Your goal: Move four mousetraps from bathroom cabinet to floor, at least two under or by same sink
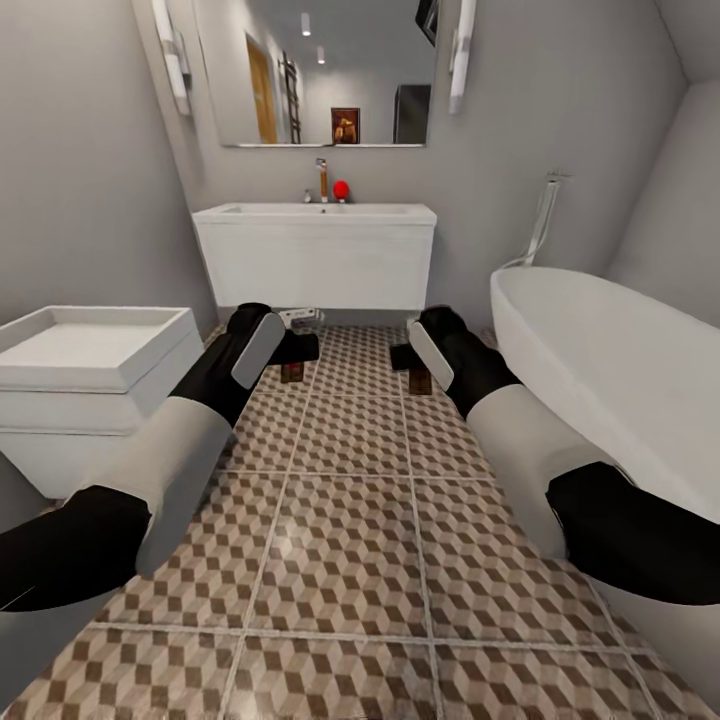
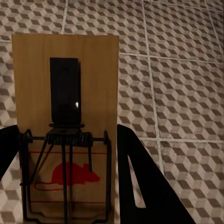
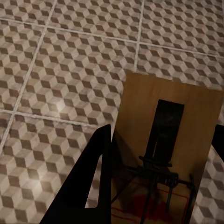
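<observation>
Mousetraps ride in both claws above the bathroom floor (image 1: 350, 520). The left claw (image 2: 65, 186) pinches a mousetrap (image 2: 65, 116) between its dark fingers (image 2: 140, 182), red mouse print showing. The right claw (image 3: 154, 186) pinches a second mousetrap (image 3: 172, 135) likewise. Both arms reach toward the white sink (image 1: 315, 250), with a bathtub (image 1: 610, 370) on the right.

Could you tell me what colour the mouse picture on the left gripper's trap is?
Red, on the mousetrap; clearest in the left wrist view.

Sink (image 1: 315, 212), bathtub (image 1: 600, 350), mirror (image 1: 320, 70).
</observation>
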Robot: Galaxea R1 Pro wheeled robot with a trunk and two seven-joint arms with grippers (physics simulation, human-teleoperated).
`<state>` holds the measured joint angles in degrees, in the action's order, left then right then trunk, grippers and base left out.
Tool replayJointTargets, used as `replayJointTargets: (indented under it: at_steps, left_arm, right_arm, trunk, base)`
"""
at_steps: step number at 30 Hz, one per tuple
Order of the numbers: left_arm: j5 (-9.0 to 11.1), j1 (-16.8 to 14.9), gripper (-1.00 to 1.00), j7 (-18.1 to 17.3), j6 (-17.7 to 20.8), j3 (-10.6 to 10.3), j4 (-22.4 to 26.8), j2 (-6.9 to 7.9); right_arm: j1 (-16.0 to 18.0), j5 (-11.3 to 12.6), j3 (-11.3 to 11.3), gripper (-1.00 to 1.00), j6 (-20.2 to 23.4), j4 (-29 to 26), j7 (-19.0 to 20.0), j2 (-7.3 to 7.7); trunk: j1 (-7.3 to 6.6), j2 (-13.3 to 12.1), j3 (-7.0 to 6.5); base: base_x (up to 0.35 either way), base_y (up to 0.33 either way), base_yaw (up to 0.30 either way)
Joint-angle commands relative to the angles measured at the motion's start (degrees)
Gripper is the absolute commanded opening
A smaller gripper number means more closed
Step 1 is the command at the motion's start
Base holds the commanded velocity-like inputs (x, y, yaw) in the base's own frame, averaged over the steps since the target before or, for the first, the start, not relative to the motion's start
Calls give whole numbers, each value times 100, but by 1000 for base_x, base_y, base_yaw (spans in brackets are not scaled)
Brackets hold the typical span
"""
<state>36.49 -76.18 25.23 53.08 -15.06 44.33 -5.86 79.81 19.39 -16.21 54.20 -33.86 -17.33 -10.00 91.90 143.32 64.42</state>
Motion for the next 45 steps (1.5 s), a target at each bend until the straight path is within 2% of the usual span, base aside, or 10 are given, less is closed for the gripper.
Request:
replayJointTargets:
  at_steps: [1, 7, 13, 24, 31, 39, 45]
  left_arm:
    - [43, -19, -100, 52, 17, -15, 11, 2]
    - [46, -79, -100, 52, 37, -15, 25, -9]
    - [72, -272, -100, 52, 82, -15, -10, -8]
    - [69, -673, -100, 55, 466, -15, -36, 4]
    - [77, -857, -100, 60, 498, -15, -44, 14]
    - [78, -919, -100, 61, 501, -15, -64, 15]
    - [78, -923, -100, 61, 458, -15, -154, 22]
  right_arm:
    - [5, 56, -13, -100, 12, -2, -60, 0]
    - [14, 56, -13, -100, 11, -3, -60, 0]
    - [207, 56, -13, -100, 33, -6, -60, 0]
    - [856, 56, -13, -100, 258, -6, -60, 0]
    - [943, 56, -13, -100, 320, -6, -60, 0]
    - [972, 68, -6, -100, 321, 45, -60, 0]
    - [974, 360, -5, -100, 257, 195, -58, 0]
  trunk:
    - [1, 4, 28]
    - [16, 12, 161]
    - [32, 20, 294]
    - [60, 35, 538]
    - [78, 44, 693]
    - [99, 55, 870]
    - [114, 63, 1003]
  base:
    - [0, 0, 0]
    - [0, 0, 0]
    - [0, 0, 0]
    - [0, 0, 0]
    - [0, 0, 0]
    - [0, 0, 0]
    - [0, 0, 0]
